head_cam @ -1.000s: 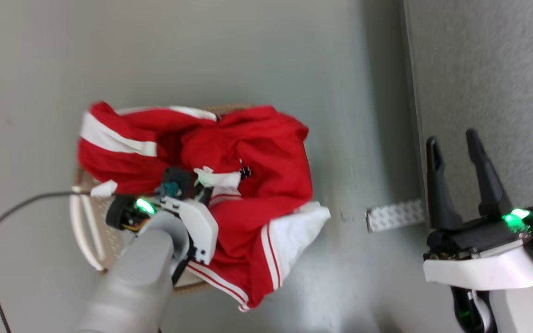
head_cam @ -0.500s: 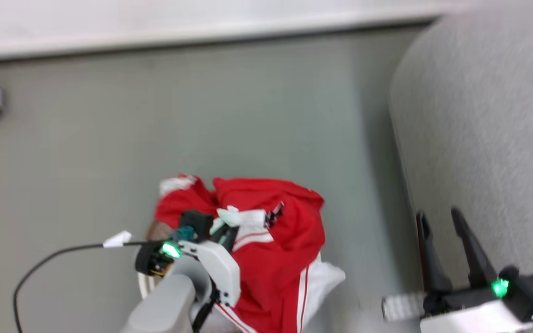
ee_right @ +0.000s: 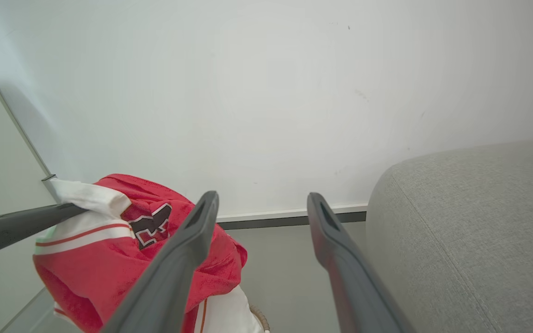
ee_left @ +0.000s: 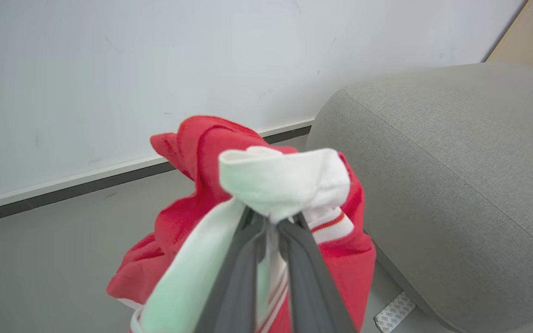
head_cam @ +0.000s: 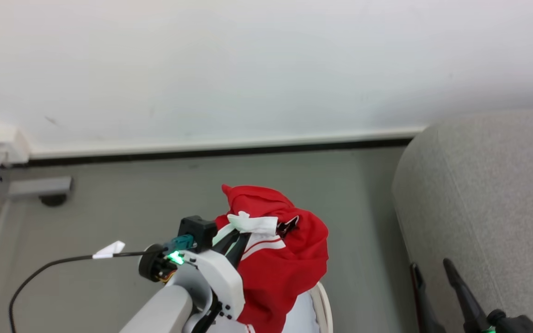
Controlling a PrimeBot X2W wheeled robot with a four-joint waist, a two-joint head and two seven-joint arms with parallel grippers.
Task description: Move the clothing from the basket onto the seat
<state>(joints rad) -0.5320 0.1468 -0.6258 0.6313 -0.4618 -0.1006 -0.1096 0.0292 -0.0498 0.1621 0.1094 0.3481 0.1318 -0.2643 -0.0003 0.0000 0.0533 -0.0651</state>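
A white wall (head_cam: 248, 69) backs a grey floor (head_cam: 155, 194); a large grey sofa (head_cam: 479, 185) stands at right, open floor between it and the red jersey (head_cam: 285, 263); the jersey hangs bunched above the basket (head_cam: 325, 305), likely held high to clear its rim; the left gripper (head_cam: 234, 243) pinches its white trim; the right gripper (head_cam: 430, 264) gapes empty beside the sofa.

Sparse living-room-style setup, probably a test room: bare white wall (head_cam: 266, 69), white baseboard (head_cam: 220, 144) with a dark gap under it, smooth grey floor (head_cam: 109, 208), one grey fabric sofa (head_cam: 488, 194).
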